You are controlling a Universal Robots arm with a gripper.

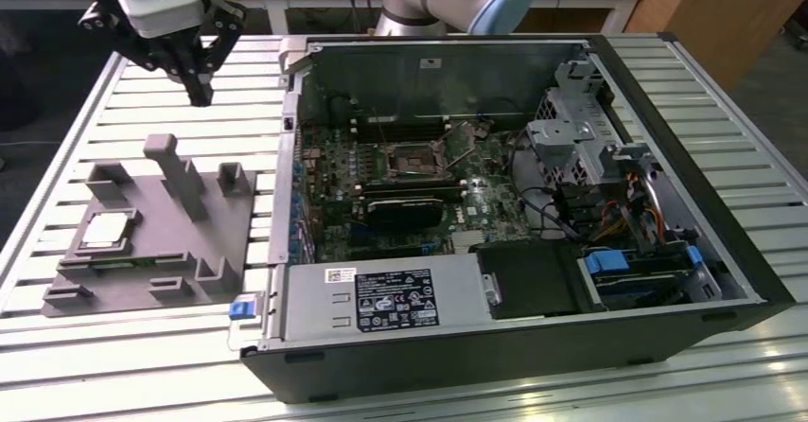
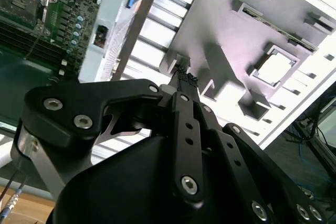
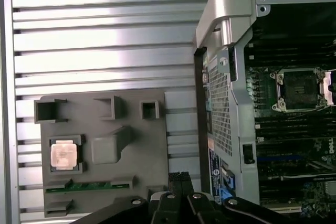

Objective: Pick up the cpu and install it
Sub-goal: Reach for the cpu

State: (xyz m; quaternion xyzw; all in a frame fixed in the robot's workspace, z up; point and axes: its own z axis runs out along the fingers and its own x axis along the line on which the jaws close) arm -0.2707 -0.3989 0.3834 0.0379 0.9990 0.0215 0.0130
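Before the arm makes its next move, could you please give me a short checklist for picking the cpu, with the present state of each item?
1. The cpu lies flat in its pocket on the fixture: ok.
2. The gripper is empty: ok, it holds nothing.
3. The gripper is open for the pick: not ok, it is shut.
4. The gripper is above the cpu: not ok, it hangs apart from it, not over it.
5. The socket is free of a chip: ok, its dark centre is bare.
6. The socket is fully opened: cannot tell.
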